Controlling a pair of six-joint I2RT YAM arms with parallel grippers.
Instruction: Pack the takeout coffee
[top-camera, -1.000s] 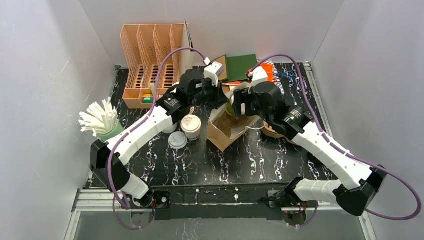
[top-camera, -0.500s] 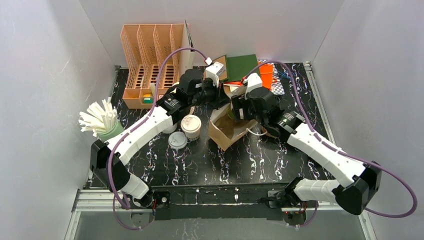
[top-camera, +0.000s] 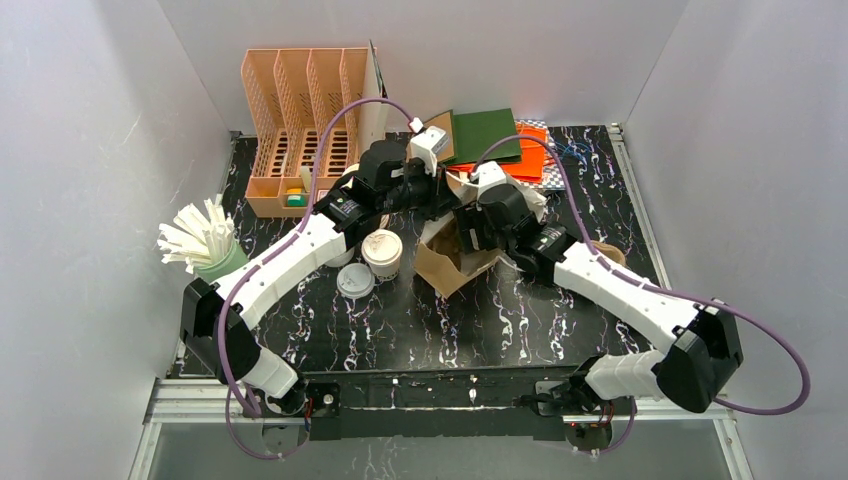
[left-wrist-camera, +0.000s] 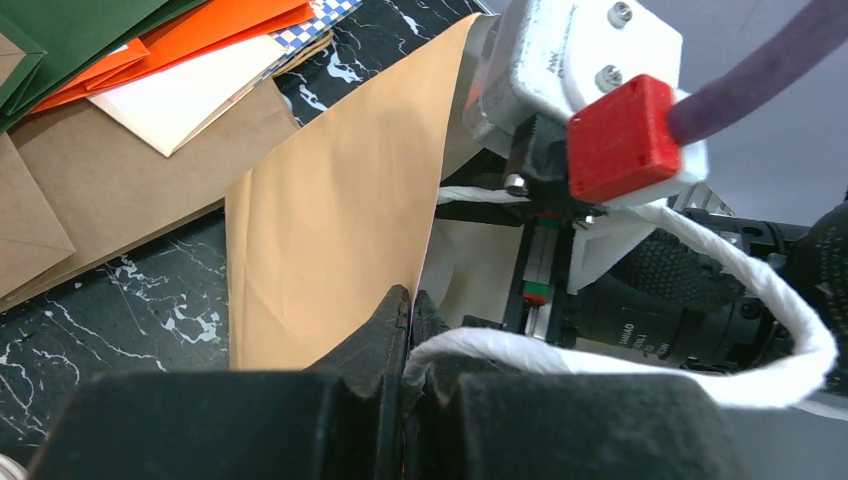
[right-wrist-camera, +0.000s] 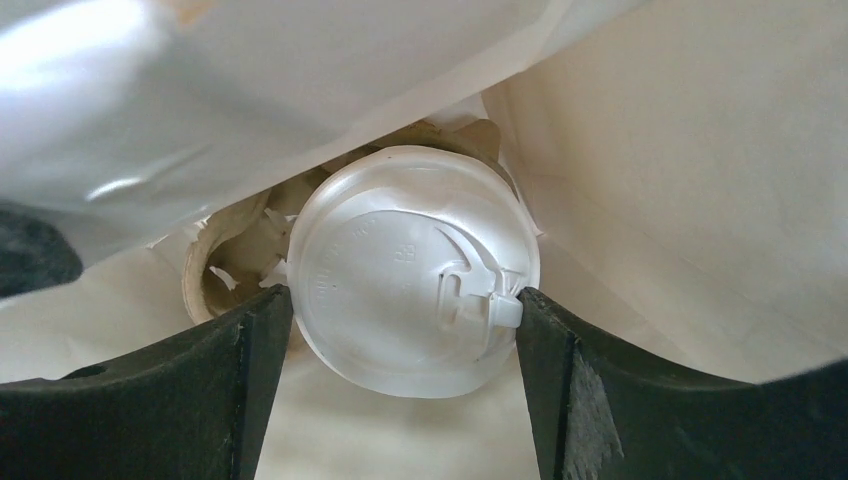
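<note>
Right claw reaches down inside a brown paper bag, fingers spread wide and gripping both sides of a lidded coffee cup. Left claw is pinched tight on the bag's rim, at its white cord handle

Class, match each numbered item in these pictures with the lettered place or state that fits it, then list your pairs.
Items
1. left end effector
2. right end effector
3. unpacked cup
4. white straws

Places or states
A. standing in a green holder, far left
B. inside the brown bag, gripping a white-lidded cup
C. shut on the brown bag's rim
D. upright beside a loose flat lid

Pairs: 1-C, 2-B, 3-D, 4-A
</note>
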